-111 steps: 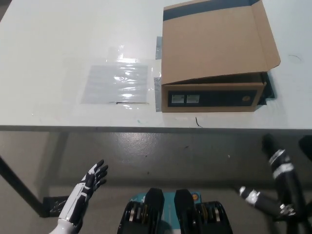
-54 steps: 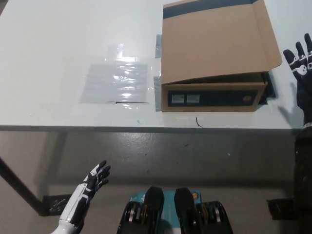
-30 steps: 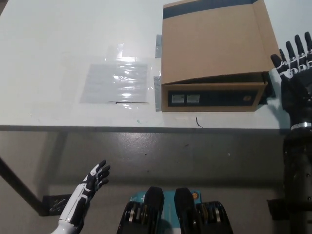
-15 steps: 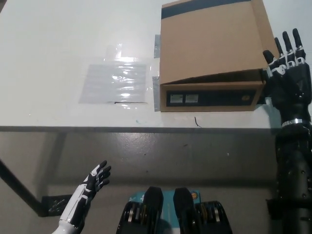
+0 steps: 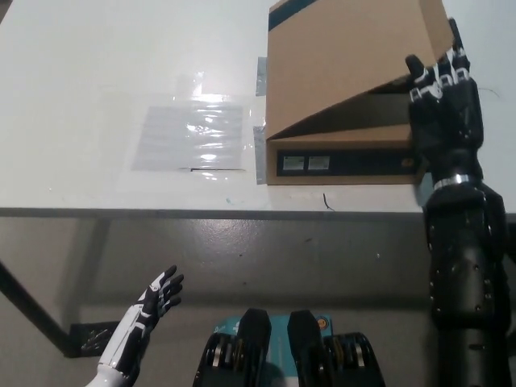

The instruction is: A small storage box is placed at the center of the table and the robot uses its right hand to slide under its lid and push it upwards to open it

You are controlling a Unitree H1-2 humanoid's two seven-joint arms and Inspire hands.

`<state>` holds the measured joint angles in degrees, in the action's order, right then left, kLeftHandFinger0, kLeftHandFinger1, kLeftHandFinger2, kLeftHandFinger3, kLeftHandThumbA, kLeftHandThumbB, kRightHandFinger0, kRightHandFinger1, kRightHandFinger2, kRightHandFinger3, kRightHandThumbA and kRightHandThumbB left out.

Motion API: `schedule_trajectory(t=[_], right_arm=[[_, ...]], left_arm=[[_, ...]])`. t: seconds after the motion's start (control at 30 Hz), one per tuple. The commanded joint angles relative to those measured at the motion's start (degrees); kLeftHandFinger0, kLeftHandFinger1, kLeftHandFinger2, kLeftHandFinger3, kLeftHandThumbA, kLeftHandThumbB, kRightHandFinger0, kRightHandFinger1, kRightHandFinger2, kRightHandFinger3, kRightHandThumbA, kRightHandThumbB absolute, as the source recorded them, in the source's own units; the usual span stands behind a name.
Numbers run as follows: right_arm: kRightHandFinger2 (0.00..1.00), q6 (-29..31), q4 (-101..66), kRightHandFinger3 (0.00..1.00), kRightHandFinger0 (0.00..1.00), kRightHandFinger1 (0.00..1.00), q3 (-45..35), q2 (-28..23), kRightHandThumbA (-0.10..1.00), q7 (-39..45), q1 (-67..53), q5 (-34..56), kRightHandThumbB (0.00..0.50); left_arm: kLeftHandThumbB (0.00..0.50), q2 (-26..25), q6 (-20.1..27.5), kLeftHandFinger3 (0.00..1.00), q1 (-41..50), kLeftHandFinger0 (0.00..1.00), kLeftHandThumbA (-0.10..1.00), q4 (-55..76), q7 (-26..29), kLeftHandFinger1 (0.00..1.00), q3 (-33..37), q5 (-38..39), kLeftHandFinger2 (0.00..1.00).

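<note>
Right, the box (image 5: 343, 153) is a flat brown cardboard one sitting on the white table (image 5: 97, 64), right of the table's centre and close to the near edge. Its front wall is dark with two small pale labels at the left end and a small round mark near the right end. The lid (image 5: 347, 60) is plain cardboard with a dark band along its far edge, hinged on the left; it is tilted up, higher on the right than on the left, so a dark wedge-shaped gap shows between lid and front wall, widening toward the right. The right hand (image 5: 443, 105) is at the box's right front corner, fingers extended and slightly spread, fingertips up against the lid's raised right edge; it grips nothing, just presses flat-handed. Whether the fingers go under the lid or only touch its edge, I cannot tell. The black forearm runs down from it past the table edge. A clear plastic sheet (image 5: 192, 137) lies flat on the table just left of the box, with a strip of tape (image 5: 260, 153) along the box's left side. The left hand (image 5: 155, 297) rests low at the lower left, below the table edge, fingers apart, holding nothing.
</note>
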<state>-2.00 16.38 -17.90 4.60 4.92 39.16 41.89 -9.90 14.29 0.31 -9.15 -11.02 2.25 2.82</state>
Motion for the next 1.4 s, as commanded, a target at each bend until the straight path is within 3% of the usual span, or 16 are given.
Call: schedule_trajectory(t=[0.0,0.17,0.3,0.37,0.67,0.83,0.9,1.03,1.13,1.27,1.37], right_arm=[[1.0,-1.7,-2.81,1.0,1.0,1.0,-0.13,2.21,1.0,-1.74,5.49,2.73,0.298],[1.0,-2.17,-3.86,1.0,1.0,1.0,1.68,3.73,1.0,-2.26,8.48,0.64,0.312],[1.0,-2.55,-2.97,1.0,1.0,1.0,3.85,5.29,1.0,-3.52,11.75,-2.21,0.306],[1.0,-2.28,-1.8,1.0,1.0,1.0,5.05,5.48,1.0,-2.62,12.49,-3.28,0.296],[1.0,0.83,9.85,1.0,1.0,1.0,13.48,8.11,1.0,-1.66,17.16,-12.49,0.254],[1.0,3.47,16.99,1.0,1.0,1.0,19.37,8.77,1.0,0.72,19.02,-18.48,0.254],[1.0,3.66,19.28,1.0,1.0,1.0,21.1,9.46,1.0,0.8,19.52,-19.85,0.277],[1.0,5.17,24.61,1.0,1.0,1.0,23.93,10.28,1.0,1.56,20.48,-22.64,0.258],[1.0,7.66,30.07,1.0,1.0,1.0,26.18,10.14,1.0,4.09,20.59,-24.71,0.323],[1.0,10.3,33.52,1.0,1.0,1.0,26.79,10.34,1.0,4.53,19.63,-26.32,0.304],[1.0,11.51,33.85,1.0,1.0,1.0,26.9,9.9,1.0,4.49,19.07,-27.75,0.328]], left_arm=[[0.323,-0.67,1.79,1.0,-0.73,1.0,1.0,0.63,-0.33,1.0,-0.42,0.34,1.0],[0.303,-0.75,1.94,1.0,-0.93,1.0,1.0,0.79,-0.49,1.0,-0.29,0.28,1.0],[0.329,-0.81,1.07,1.0,-1.06,1.0,1.0,0.97,-0.53,1.0,-0.16,0.11,1.0],[0.316,-0.79,1.1,1.0,-1.06,1.0,1.0,1.07,-0.61,1.0,-0.13,0.22,1.0],[0.324,-0.94,1.21,1.0,-1.45,1.0,1.0,1.35,-0.65,1.0,0.09,-0.23,1.0],[0.318,-0.89,0.78,1.0,-1.49,1.0,1.0,1.99,-0.7,1.0,0.21,-0.16,1.0],[0.317,-0.98,0.44,1.0,-1.6,1.0,1.0,2.1,-0.64,1.0,0.26,-0.41,1.0],[0.332,-1.11,0.65,1.0,-2.09,1.0,1.0,1.68,-0.92,1.0,0.45,-0.35,1.0],[0.334,-1.19,0.53,1.0,-2.14,1.0,1.0,1.96,-0.93,1.0,0.58,-0.57,1.0],[0.334,-1.46,0.62,1.0,-2.52,1.0,1.0,2.16,-1.23,1.0,0.79,-0.66,1.0],[0.332,-1.85,0.48,1.0,-3.34,1.0,1.0,1.91,-1.69,1.0,0.74,-0.08,1.0]])
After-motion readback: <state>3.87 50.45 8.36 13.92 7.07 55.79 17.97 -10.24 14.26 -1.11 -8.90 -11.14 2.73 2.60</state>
